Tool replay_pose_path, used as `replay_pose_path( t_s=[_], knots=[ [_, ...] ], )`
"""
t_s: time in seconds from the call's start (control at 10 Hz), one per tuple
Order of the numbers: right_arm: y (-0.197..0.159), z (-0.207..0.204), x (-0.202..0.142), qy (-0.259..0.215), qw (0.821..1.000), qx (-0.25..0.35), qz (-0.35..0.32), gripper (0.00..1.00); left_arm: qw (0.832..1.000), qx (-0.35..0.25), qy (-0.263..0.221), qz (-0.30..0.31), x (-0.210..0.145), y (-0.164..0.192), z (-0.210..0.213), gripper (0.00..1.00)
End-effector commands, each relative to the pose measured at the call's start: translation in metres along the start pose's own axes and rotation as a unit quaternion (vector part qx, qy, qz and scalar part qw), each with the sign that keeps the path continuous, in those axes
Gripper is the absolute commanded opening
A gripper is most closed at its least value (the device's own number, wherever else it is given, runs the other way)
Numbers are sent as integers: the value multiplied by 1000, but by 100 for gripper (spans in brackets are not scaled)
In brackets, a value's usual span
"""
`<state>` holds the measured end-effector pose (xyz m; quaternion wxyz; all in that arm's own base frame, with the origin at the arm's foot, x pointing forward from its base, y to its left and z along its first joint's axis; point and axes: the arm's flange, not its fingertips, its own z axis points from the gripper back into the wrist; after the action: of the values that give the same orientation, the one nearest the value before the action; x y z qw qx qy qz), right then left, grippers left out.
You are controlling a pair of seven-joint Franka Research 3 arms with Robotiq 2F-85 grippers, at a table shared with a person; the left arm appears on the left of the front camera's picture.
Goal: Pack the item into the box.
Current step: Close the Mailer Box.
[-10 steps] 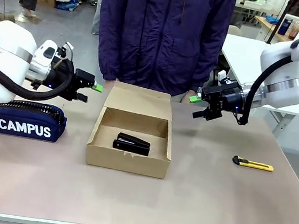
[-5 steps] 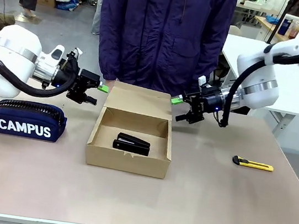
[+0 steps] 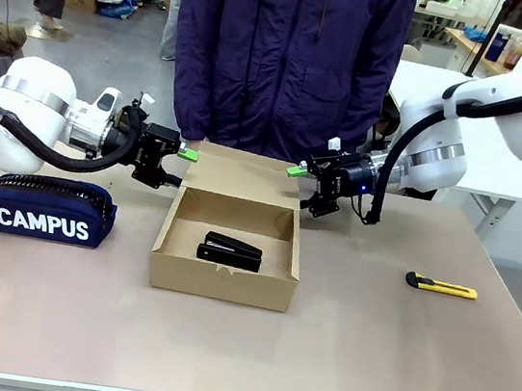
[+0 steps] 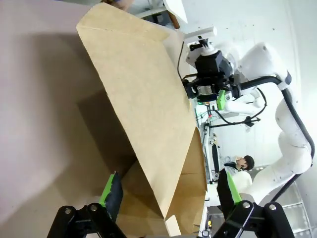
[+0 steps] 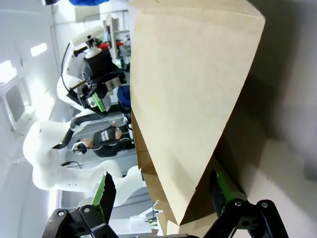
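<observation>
The item, a small black stapler, lies inside the open brown cardboard box at mid-table. The box's lid flap stands up at its far side. My left gripper is open at the flap's left corner. My right gripper is open at the flap's right corner. In the left wrist view, the flap runs down between the open left gripper's green-padded fingers. The right wrist view shows the flap between the spread fingers of the right gripper in the same way. No pad visibly touches the cardboard.
A navy "CAMPUS" pencil case lies left of the box, under my left arm. A yellow-and-black utility knife lies at the right. A person in a dark blue jacket stands at the far edge, right behind the flap.
Both grippers have moved inward from the sides to the flap's two corners, staying open. The box and the stapler have not moved.
</observation>
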<state>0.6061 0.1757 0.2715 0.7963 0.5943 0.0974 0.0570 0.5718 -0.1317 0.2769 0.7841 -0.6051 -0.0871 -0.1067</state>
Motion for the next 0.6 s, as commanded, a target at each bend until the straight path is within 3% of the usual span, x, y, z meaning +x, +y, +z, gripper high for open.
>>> replay_pose_path(
  t_s=[0.0,0.1,0.2,0.3,0.4,0.5],
  knots=[
    [3,0,10,-24,1000,10,-17,100,1000,-28,-4,5,8,-1,2,100],
    [1,-3,9,-27,999,0,-20,83,999,-40,-6,1,8,-2,1,92],
    [0,-4,10,-25,999,-2,-24,80,999,-44,-6,3,8,-2,1,81],
    [-1,-4,10,-29,999,2,-22,63,999,-47,-3,-1,8,-2,2,73],
    [-1,-3,9,-34,999,0,-20,61,999,-42,1,0,9,0,4,61],
    [2,-1,8,-41,999,-5,-15,44,999,-40,2,2,9,2,4,54]
  ],
)
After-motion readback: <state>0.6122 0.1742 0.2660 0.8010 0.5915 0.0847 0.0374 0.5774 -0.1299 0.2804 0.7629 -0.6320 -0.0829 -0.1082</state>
